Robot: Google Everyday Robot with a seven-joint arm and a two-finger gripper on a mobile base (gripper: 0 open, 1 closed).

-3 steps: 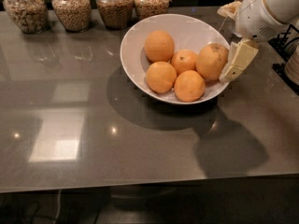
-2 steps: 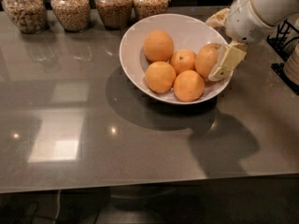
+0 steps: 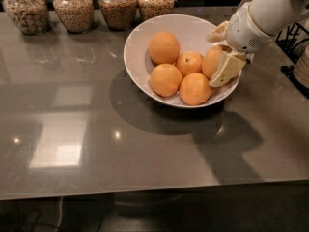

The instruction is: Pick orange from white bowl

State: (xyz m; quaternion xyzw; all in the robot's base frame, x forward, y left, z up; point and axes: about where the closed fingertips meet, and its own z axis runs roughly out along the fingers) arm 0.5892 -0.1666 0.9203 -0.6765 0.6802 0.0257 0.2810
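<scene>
The white bowl [image 3: 140, 37] stands on the grey table and holds several oranges. The orange [image 3: 212, 61], duller and paler than the others, lies at the bowl's right side. My gripper [image 3: 219, 52] reaches into the bowl from the right. One cream finger [image 3: 218, 33] is above and behind the orange and the other [image 3: 227, 69] is in front of it, so the jaws stand open around the orange. The orange still rests in the bowl among the others.
Several glass jars of grains [image 3: 118, 6] line the table's far edge. A black wire rack [image 3: 294, 40] stands at the right edge. The white arm [image 3: 270, 13] comes in from the upper right. Bare grey tabletop [image 3: 96, 129] lies in front of and left of the bowl.
My gripper has moved left and down into the bowl, and its fingers now straddle the rightmost orange. The bowl and the oranges have not moved.
</scene>
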